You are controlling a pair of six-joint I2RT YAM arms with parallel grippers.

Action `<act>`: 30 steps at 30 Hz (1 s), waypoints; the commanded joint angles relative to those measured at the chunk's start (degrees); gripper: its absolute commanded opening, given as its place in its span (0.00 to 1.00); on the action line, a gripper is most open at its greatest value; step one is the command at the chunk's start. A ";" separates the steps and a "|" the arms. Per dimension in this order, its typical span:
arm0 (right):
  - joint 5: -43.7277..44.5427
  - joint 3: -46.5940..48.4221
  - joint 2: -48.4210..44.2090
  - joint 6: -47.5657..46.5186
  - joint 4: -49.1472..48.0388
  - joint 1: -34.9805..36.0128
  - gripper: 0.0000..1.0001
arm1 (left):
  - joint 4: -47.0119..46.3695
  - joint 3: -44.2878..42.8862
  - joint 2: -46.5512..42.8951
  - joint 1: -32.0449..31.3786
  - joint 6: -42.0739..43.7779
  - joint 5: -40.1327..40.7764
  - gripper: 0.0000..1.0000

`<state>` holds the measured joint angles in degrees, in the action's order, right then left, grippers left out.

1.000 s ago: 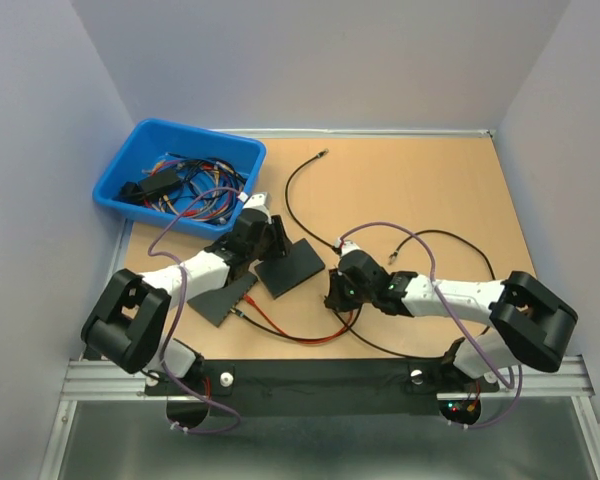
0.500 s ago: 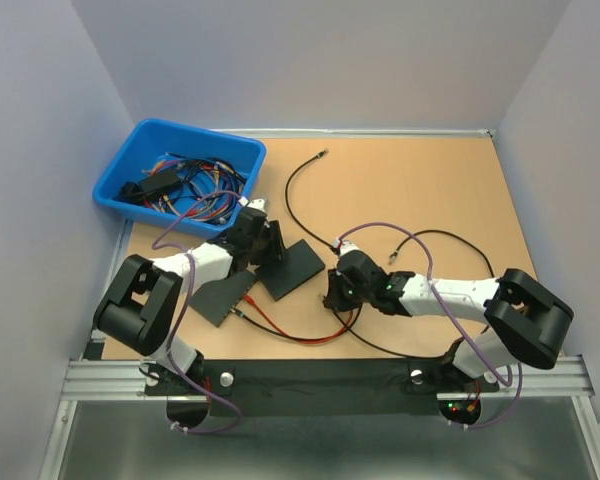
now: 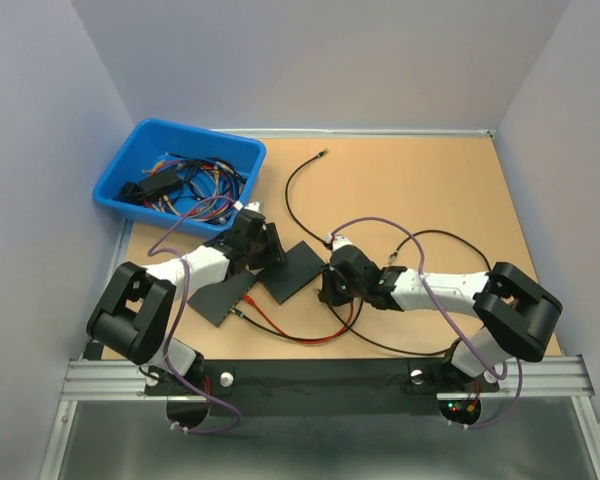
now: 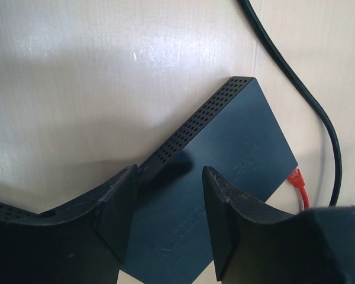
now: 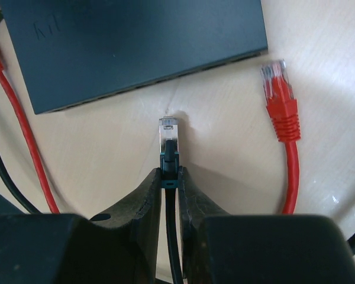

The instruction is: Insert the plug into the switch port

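At centre of the table (image 3: 430, 180), the switch (image 3: 298, 268) lies flat. Right gripper (image 5: 168, 174) has its fingers clamped on the plug (image 5: 168, 131), metal tip aimed at 11 o'clock toward the switch's port side, near but apart, not inserted. A red plug (image 5: 279, 94) lies loose at its 2 o'clock. Left gripper (image 4: 165, 198) has its fingers apart, straddling the switch's vented edge; contact unclear. A blue bin (image 3: 180, 175) of cables sits at 10 o'clock.
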<state>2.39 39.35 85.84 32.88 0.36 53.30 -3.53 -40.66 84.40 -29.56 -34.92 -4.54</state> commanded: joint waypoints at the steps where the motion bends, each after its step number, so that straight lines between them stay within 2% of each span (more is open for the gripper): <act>1: 1.30 3.36 0.99 -3.17 -3.35 0.49 0.01 | -0.76 1.90 -1.52 -0.58 1.68 -1.70 0.58; 6: 0.60 5.82 2.84 -5.46 -3.35 0.49 0.00 | -3.94 3.22 -2.40 -0.58 5.56 -1.09 0.61; 12: -0.02 6.17 4.42 -5.73 -3.79 0.49 0.01 | -9.47 4.19 -1.87 -0.50 9.25 -8.46 0.61; 30: 0.33 7.76 6.18 -7.92 -3.88 0.49 0.00 | -11.85 3.05 6.38 -1.55 11.19 -15.94 0.60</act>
<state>1.74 44.07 90.98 26.92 -0.03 53.34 -15.77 -37.21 88.31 -29.47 -23.81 -13.91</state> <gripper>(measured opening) 0.197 0.607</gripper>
